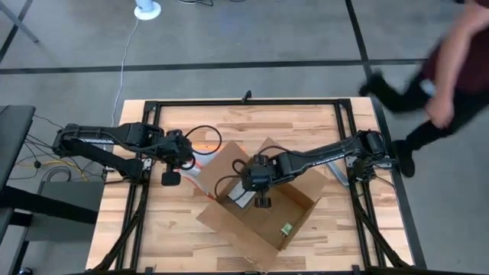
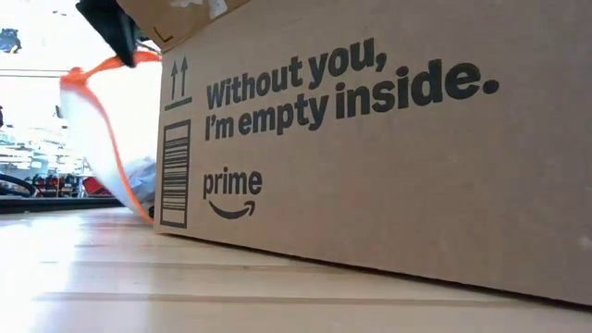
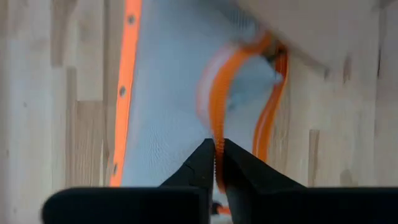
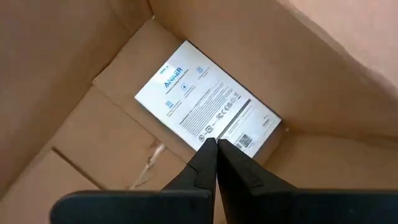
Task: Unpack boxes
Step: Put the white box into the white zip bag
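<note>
The brown cardboard box (image 1: 263, 206) stands open on the table's middle, its printed side (image 2: 370, 129) facing the low camera. A white printed flat packet (image 4: 208, 112) lies on the box floor. My right gripper (image 4: 216, 144) hovers shut over the box opening, above that packet, touching nothing. My left gripper (image 3: 217, 146) is just left of the box (image 1: 182, 159), shut on an orange-edged clear pouch (image 3: 174, 93), which hangs beside the box's corner (image 2: 102, 139). My left gripper pinches the pouch's orange edge (image 3: 217, 134) between its two fingers, coming from above and pointing down. The pouch hangs below the fingers, and its lower end (image 2: 139, 199) reaches down to the table beside the box's corner.
A small green item (image 1: 285, 228) lies inside the box near its near wall. The box flaps (image 1: 267, 149) stand open around the right gripper. A person (image 1: 447, 69) moves past the table's far right corner. Bare wood lies along the table's near left (image 1: 160, 229).
</note>
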